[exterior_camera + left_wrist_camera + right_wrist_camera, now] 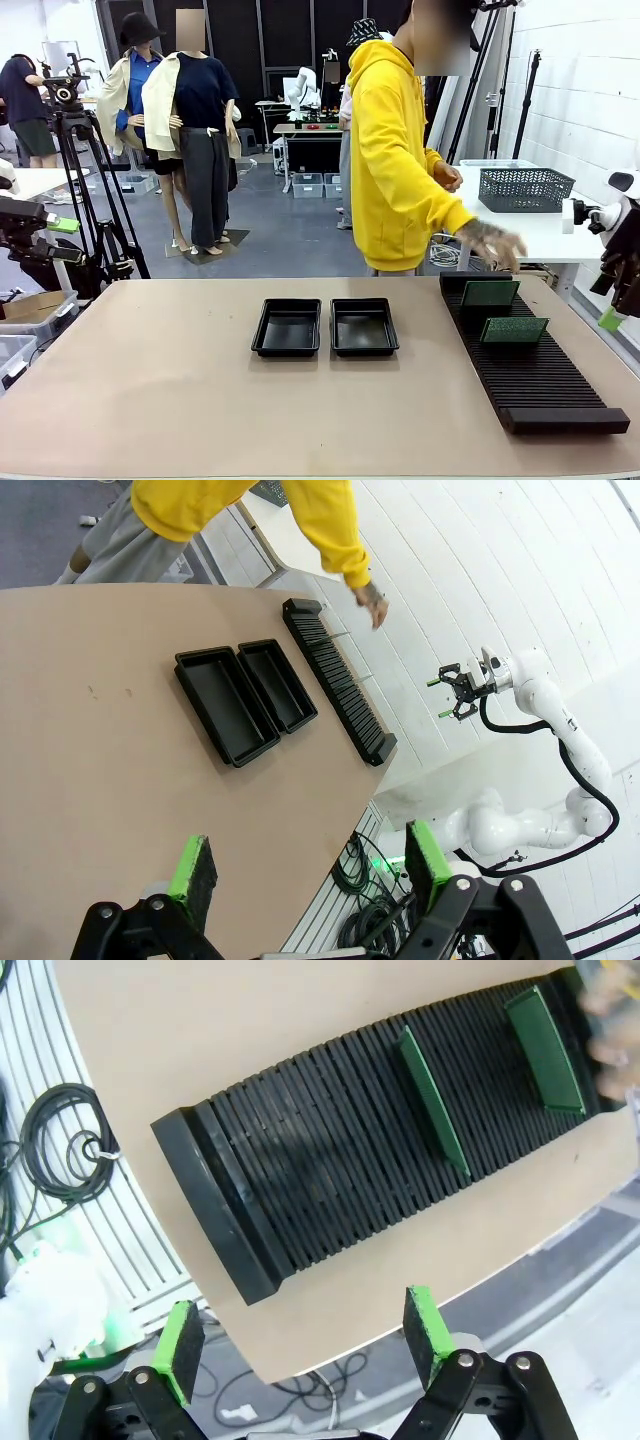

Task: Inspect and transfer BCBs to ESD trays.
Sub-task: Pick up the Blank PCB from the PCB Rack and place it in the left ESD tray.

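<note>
**Position of the work.** Both circuit boards stand on edge in the slots of the long rack (545, 385) at the right side of the table (150, 380). The far board (490, 293) sits close to the rack's far end. The near board (514, 330) stands some slots nearer, toward the rack's middle. Neither board lies between any fingers. The right gripper (303, 1338) hangs off the table's right edge, beside the rack's long side and well apart from both boards. The left gripper (310, 865) hovers off the table's left side, with the two trays between it and the rack.

**Materials and form.** The boards are thin, flat, green rectangles with a finely speckled face. The rack is matte black and closely ribbed across its width, ending in a solid block at its near end. The left tray (287, 328) and the right tray (364, 327) are shallow glossy black rectangles with raised, flared rims. They lie side by side at the table's middle, just beside each other. The table top is smooth and tan.

**Fingers.** On both grippers the jaws stand spread wide, green pads facing one another across a gap. Neither gripper holds or touches anything.

**Person.** A person in a yellow hooded top stands at the far right of the table. The person's hand (495, 245) is spread above the rack's far end, over the far board. It is blurred, and I cannot tell whether it touches the board.
</note>
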`<action>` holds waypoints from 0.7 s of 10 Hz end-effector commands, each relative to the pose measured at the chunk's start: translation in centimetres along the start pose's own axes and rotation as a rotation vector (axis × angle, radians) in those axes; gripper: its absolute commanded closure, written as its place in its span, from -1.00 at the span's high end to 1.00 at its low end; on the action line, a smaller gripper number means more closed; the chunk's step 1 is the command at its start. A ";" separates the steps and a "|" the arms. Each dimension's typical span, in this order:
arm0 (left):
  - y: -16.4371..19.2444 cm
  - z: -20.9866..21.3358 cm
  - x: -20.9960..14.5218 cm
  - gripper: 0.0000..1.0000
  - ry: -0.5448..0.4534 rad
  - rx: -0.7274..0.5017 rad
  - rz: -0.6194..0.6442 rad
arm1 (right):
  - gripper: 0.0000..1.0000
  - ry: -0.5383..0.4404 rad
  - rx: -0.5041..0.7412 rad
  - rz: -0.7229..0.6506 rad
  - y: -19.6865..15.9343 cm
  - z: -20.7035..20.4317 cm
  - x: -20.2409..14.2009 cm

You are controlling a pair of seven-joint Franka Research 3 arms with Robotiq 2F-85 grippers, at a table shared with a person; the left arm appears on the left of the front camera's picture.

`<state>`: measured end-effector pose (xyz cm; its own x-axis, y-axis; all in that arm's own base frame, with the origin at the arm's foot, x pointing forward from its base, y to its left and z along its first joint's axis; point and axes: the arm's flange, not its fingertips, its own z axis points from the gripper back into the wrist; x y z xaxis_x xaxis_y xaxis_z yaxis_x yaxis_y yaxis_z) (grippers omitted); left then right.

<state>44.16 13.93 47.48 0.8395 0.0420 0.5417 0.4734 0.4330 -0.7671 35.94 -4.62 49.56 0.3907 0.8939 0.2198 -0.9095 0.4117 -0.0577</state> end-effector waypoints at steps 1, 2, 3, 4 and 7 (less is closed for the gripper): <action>-0.2 0.1 0.1 1.00 -0.003 0.001 0.017 | 1.00 0.005 -0.012 -0.004 0.0 -0.2 -0.1; -0.2 0.1 0.1 1.00 -0.003 0.001 0.017 | 1.00 0.005 -0.012 -0.004 0.0 -0.2 -0.1; -0.2 0.1 0.1 1.00 -0.003 0.001 0.017 | 1.00 0.005 -0.012 -0.004 0.0 -0.2 -0.1; -0.2 0.1 0.1 1.00 -0.003 0.001 0.017 | 1.00 0.005 -0.012 -0.004 0.0 -0.2 -0.1; -0.2 0.1 0.1 1.00 -0.003 0.001 0.017 | 1.00 0.005 -0.012 -0.004 0.0 -0.2 -0.1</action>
<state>44.16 13.92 47.48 0.8395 0.0420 0.5417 0.4734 0.4330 -0.7671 35.94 -4.63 49.56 0.3907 0.8939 0.2198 -0.9095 0.4117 -0.0576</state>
